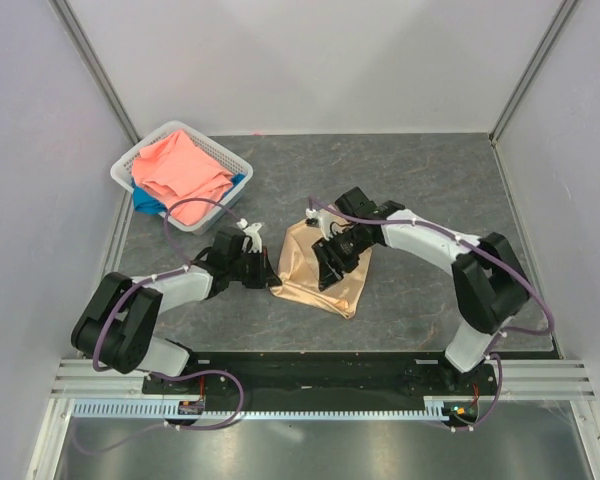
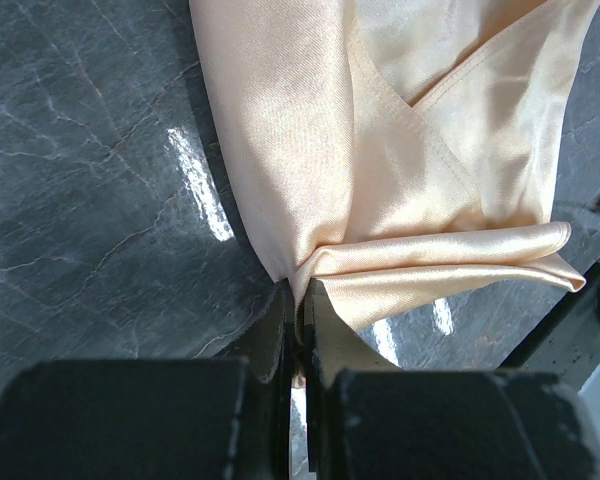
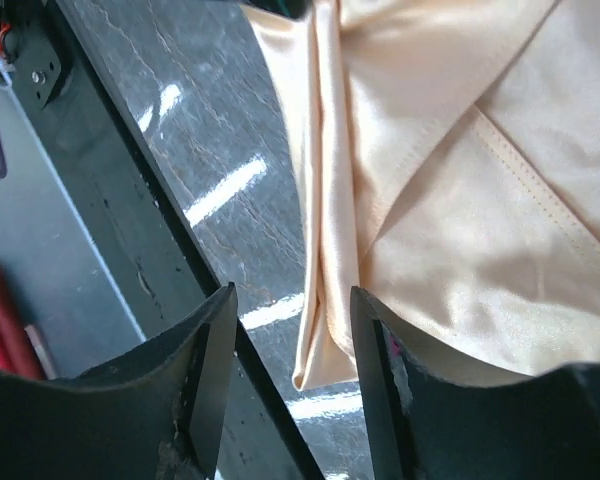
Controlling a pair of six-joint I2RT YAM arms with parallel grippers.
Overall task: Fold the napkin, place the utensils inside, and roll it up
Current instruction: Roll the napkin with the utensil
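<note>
The shiny peach-gold satin napkin [image 1: 320,268] lies folded and rumpled near the middle of the dark grey marbled table [image 1: 430,180], a little towards its near edge. The left gripper [image 2: 299,305] is pinched tight on one bunched corner of the cloth, where several layers meet. The right gripper [image 3: 290,300] has its jaws apart and holds nothing; they hover above the napkin. The fork shows in no view, and I cannot tell whether it lies under the cloth.

The risks, as I judge them: satin is slippery and the left pinch takes only a small bite. A pull could draw the corner free, or drag the top layer off the lower ones and undo the fold. If the right jaws close where they stand, they will catch only air above the cloth.
</note>
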